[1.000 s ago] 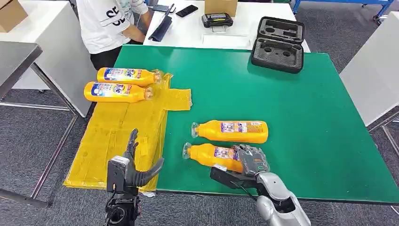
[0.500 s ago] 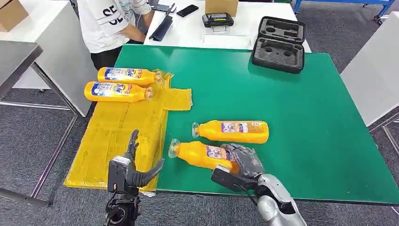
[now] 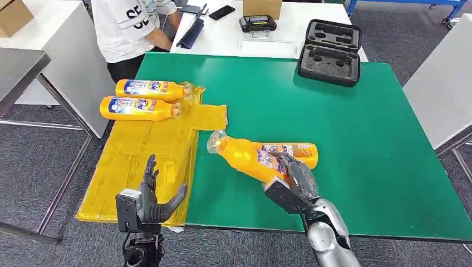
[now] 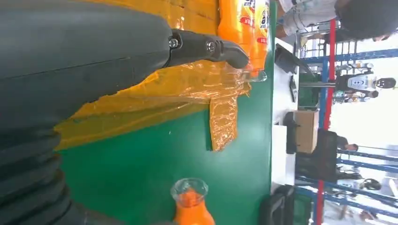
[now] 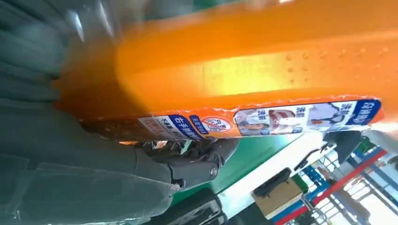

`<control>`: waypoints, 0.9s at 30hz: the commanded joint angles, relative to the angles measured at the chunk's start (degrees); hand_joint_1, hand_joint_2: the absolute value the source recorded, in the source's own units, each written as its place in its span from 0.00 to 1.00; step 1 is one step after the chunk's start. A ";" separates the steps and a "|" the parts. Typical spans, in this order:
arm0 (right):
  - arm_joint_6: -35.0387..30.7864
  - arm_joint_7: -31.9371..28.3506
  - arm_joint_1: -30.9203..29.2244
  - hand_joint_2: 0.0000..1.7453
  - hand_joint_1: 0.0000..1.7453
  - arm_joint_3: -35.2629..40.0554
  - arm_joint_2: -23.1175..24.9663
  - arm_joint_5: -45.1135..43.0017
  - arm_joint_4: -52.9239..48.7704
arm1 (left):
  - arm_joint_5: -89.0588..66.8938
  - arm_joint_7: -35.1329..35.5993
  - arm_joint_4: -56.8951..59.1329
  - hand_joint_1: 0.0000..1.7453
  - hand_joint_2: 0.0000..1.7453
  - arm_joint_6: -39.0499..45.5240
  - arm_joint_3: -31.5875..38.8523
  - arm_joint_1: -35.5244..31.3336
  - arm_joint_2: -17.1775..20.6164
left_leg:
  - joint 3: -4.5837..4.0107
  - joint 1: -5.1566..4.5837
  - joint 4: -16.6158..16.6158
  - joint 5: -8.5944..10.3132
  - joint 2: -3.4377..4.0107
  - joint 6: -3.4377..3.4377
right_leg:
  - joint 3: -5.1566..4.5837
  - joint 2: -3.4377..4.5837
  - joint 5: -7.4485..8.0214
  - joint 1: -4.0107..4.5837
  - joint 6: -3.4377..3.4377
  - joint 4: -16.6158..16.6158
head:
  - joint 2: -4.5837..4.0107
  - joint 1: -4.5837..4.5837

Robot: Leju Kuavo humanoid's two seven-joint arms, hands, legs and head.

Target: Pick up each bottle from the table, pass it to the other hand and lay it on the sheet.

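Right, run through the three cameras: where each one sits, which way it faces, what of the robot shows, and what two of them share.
Head view: high on the body, looking forward and down at the green table; left hand open, right hand gripping the raised orange plastic bottle.
Left wrist view: behind the left hand, facing across the crinkled yellow plastic sheet.
Right wrist view: behind the right hand, close against the held bottle.
Shared: head and left wrist views both show that bottle's clear cap.
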 commanded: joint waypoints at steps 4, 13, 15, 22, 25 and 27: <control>-0.78 -3.41 -4.12 1.00 1.00 -1.29 2.18 -1.25 4.67 | 7.13 1.97 4.59 0.00 0.00 -10.75 -2.09 -2.18 1.62 | 0.20 0.00 -0.06 -0.06 0.09 -0.06 | 0.17 0.09 -0.03 0.01 -0.07 -0.05 | 0.00 0.02; 0.12 -12.14 -5.74 1.00 1.00 3.85 5.47 -2.69 10.20 | 6.61 3.15 8.49 0.00 0.00 -14.28 -5.47 -6.14 0.90 | 0.21 0.04 -0.07 -0.04 0.07 -0.07 | 0.18 0.07 -0.02 0.04 -0.08 -0.07 | 0.00 0.02; 0.05 -12.01 -5.50 1.00 1.00 4.19 5.79 -2.59 10.41 | 6.61 3.18 8.60 0.00 0.00 -14.29 -5.52 -6.32 0.79 | 0.32 0.04 -0.09 -0.07 0.08 -0.09 | 0.27 0.08 -0.05 0.04 -0.10 -0.08 | 0.00 0.00; 1.86 -12.92 -5.17 1.00 1.00 6.70 7.41 -3.10 12.84 | 5.49 3.18 9.35 0.00 0.00 -12.97 -5.77 -7.32 0.83 | 0.48 0.06 -0.09 -0.16 0.08 -0.11 | 0.44 0.07 -0.13 0.06 -0.13 -0.09 | 0.00 0.02; 2.39 -12.97 -6.26 1.00 1.00 7.91 7.98 -3.16 15.53 | 5.23 3.12 8.56 0.00 0.00 -12.37 -5.72 -7.38 0.72 | 0.25 0.05 -0.06 -0.08 0.13 -0.08 | 0.21 0.14 -0.03 0.05 -0.09 -0.07 | 0.00 0.02; 2.67 -13.30 -6.81 1.00 1.00 7.64 8.24 -4.19 16.68 | 4.38 2.98 7.96 0.00 0.00 -11.36 -5.87 -7.31 0.78 | 0.52 0.07 -0.10 -0.17 0.14 -0.14 | 0.45 0.15 -0.11 0.07 -0.16 -0.09 | 0.00 0.02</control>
